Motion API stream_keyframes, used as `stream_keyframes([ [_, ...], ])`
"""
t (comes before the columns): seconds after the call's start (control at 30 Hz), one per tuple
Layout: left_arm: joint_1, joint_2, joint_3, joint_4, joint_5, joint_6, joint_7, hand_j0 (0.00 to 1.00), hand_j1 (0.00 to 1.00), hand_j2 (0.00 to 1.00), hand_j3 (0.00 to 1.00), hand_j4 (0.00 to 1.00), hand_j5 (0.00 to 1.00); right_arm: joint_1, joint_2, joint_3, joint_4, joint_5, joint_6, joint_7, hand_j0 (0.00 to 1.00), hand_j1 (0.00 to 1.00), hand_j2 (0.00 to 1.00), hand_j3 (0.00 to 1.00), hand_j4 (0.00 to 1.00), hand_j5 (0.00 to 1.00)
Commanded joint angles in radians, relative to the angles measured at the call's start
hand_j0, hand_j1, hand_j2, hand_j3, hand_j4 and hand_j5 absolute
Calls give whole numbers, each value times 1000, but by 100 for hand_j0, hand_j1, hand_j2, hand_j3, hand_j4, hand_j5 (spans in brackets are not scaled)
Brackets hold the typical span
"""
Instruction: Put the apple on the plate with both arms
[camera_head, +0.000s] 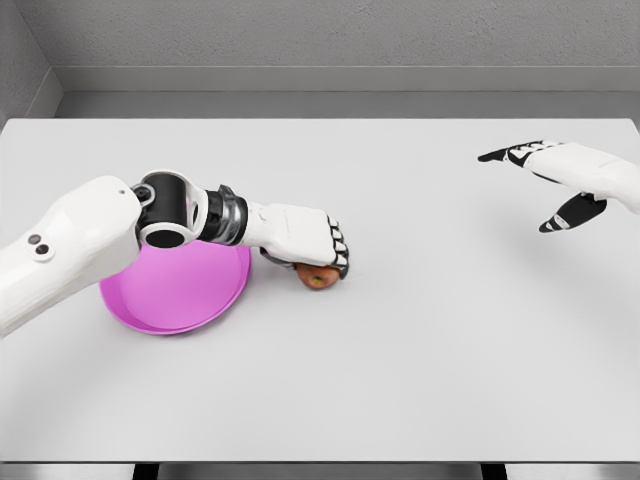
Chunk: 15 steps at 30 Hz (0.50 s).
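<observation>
A red apple (318, 277) lies on the white table just right of a pink plate (180, 295). My left hand (325, 250) reaches over the plate's right rim and sits on top of the apple, fingers curled down around it. The apple still touches the table, and most of it is hidden under the hand. My right hand (545, 185) hovers far off at the right, above the table, fingers spread and holding nothing.
The left forearm (190, 212) covers the plate's upper part. The white table (420, 380) runs to a grey wall at the back, and its front edge shows at the bottom.
</observation>
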Motion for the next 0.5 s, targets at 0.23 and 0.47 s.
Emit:
stream_keyframes([
  [0.23, 0, 1, 2, 0, -2, -2, 3, 29, 29, 29, 29, 29, 29, 0, 0, 0, -2, -2, 1, 0, 100, 100, 100, 100, 100, 100],
  [0.47, -3, 10, 52, -2, 90, -2, 8, 28, 28, 28, 28, 28, 28, 0, 0, 0, -2, -2, 1, 0, 100, 100, 100, 100, 100, 100],
])
